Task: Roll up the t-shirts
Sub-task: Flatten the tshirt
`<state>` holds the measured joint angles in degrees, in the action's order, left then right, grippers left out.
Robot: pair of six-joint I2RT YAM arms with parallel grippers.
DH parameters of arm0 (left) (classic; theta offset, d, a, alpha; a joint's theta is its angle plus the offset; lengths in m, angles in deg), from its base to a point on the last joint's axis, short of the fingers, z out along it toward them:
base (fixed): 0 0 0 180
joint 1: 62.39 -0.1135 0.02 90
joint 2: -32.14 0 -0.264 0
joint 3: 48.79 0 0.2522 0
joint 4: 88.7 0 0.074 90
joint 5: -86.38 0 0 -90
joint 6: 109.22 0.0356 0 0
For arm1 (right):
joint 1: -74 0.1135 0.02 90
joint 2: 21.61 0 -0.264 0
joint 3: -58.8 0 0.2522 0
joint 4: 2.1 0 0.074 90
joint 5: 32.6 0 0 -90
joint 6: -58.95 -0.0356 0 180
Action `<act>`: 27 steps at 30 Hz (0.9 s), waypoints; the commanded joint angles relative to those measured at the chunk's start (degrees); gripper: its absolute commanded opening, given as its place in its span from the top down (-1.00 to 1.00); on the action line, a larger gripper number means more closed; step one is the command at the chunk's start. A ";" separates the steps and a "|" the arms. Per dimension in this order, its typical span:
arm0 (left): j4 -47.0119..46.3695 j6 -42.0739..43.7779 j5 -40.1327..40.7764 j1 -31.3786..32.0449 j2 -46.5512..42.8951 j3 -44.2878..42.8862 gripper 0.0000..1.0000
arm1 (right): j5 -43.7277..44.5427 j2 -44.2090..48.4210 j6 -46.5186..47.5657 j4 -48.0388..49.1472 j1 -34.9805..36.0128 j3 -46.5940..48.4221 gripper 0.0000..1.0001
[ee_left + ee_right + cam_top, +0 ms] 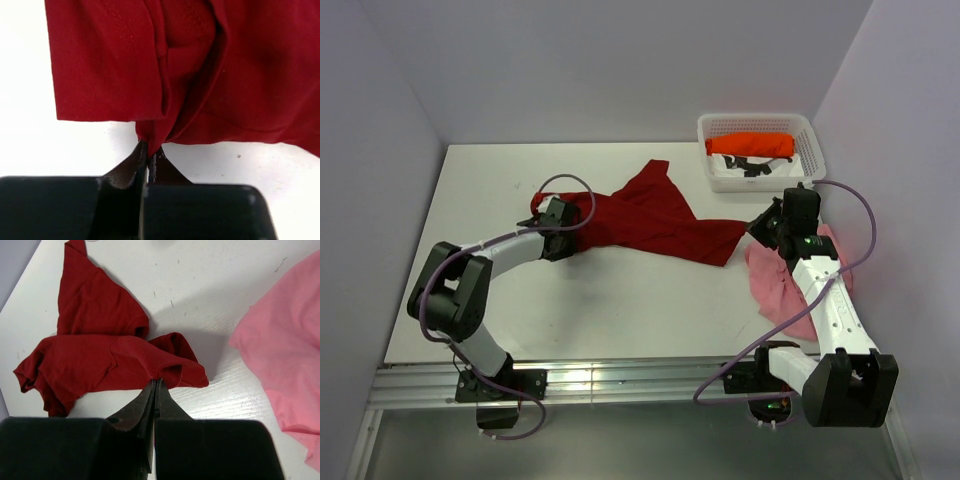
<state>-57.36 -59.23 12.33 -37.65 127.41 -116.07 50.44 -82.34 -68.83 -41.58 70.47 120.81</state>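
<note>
Left gripper (148, 148) is pinched shut on the hem at the left end of the dark red t-shirt (650, 215), which lies crumpled across the middle of the white counter (520, 320). The right gripper (156, 384) is closed tight at that shirt's right corner; it seems to nip the edge, though the view does not settle it. The pale pink t-shirt (775, 285) lies bunched just right of the red one. Beyond the red shirt's right end, a white basket (757, 122) holds the orange t-shirt (750, 145).
</note>
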 commanded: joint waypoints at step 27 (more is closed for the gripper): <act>-7.72 -6.48 -18.67 -12.07 -29.86 18.42 0.95 | -0.07 2.89 1.65 0.49 -0.42 -1.49 1.00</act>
<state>-60.74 -62.57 -4.72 -49.52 100.52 -102.30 50.41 -81.57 -68.59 -41.60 70.47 120.42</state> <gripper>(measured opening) 0.024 0.007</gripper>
